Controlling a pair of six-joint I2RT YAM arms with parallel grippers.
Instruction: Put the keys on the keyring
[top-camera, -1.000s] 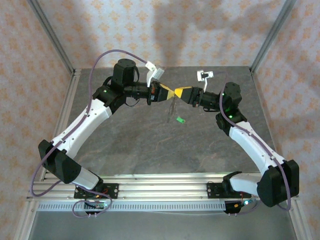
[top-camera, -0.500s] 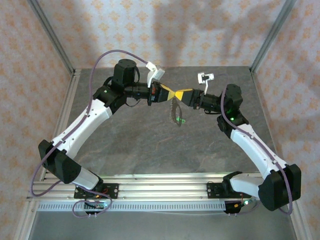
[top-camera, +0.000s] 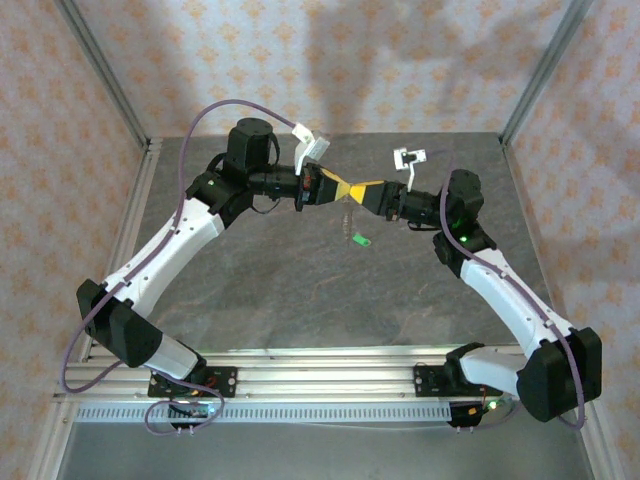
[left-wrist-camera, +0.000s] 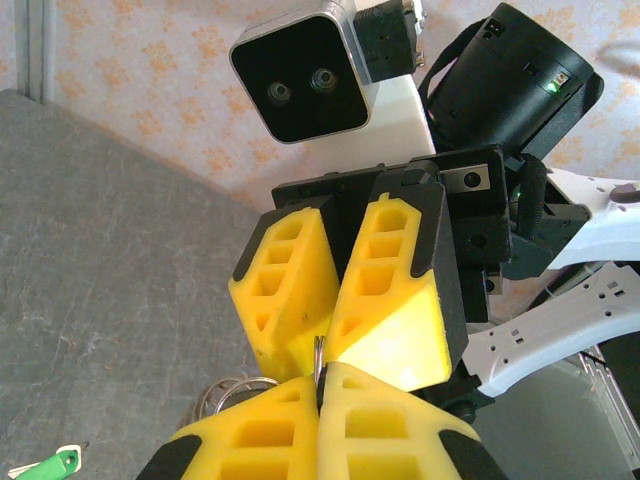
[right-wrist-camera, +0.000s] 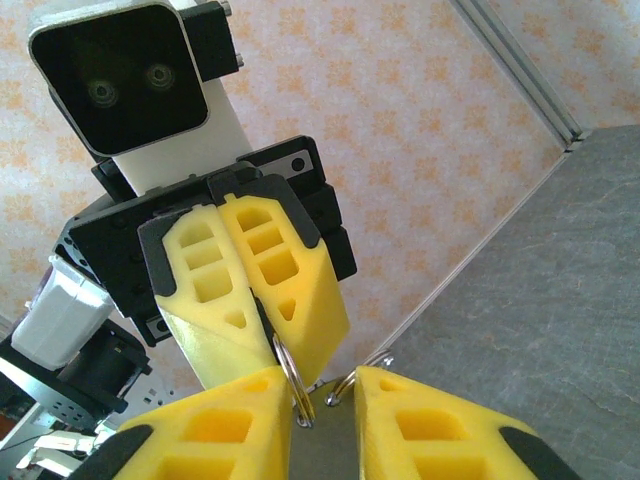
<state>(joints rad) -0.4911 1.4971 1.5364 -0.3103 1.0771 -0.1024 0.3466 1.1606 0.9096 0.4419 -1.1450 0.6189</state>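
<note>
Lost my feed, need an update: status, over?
Left end effector shut on thin pale wire keyring. Right end effector slightly parted, hold unclear. Small grey metal keys dangling beneath. No obstruction seen.

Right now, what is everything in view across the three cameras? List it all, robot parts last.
keyring: one, thin pale loop, pinched at the fingertips of the left gripper
keys: one small bunch, grey-brown, hanging under where the two grippers meet
tag: one, green, beside the keys' lower end; hanging or lying, cannot tell
table: one, mottled grey top
backdrop: peach patterned walls round the table
rail: one, silver, along the near edge
left gripper: yellow fingers, shut on the keyring
right gripper: yellow fingers, slightly apart, tip to tip with the left; grip unclear
arms: two, black and white
</note>
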